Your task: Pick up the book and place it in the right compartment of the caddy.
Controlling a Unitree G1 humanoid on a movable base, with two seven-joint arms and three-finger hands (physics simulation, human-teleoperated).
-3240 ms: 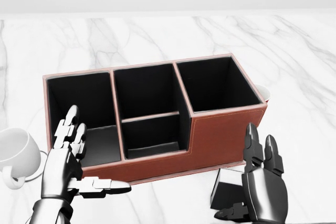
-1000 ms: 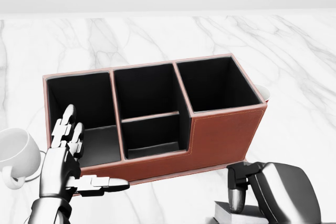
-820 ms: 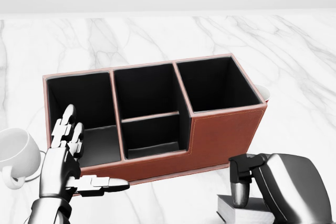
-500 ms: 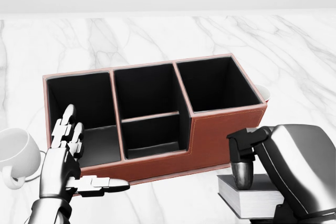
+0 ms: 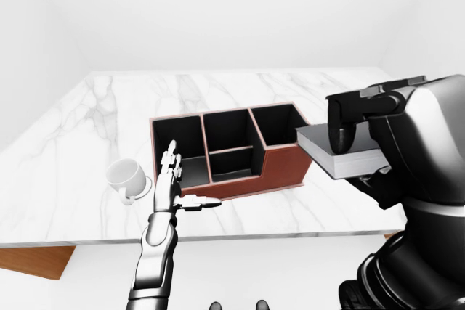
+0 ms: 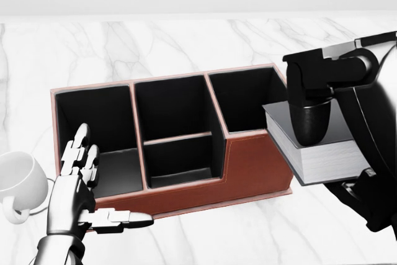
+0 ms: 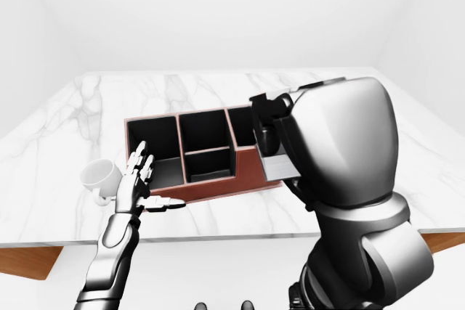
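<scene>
My right hand [image 6: 322, 130] is shut on a grey book [image 6: 319, 153] with white page edges. It holds the book flat in the air, at the right end of the red-brown caddy [image 6: 186, 190], overlapping the caddy's right compartment [image 6: 248, 97] in the head view. That compartment shows black and empty inside. The book also shows in the left-eye view [image 5: 341, 154]. My left hand [image 6: 80, 197] is open, fingers spread, next to the caddy's lower left corner, holding nothing.
A white mug [image 6: 18, 184] stands on the marble table [image 6: 186, 41] left of the caddy. The caddy's left and middle compartments hold nothing. In the left-eye view the table's near edge [image 5: 218, 237] runs just below the caddy.
My right hand has lifted the book off the table, up and toward the caddy's right compartment. The left hand and the caddy have not moved.
</scene>
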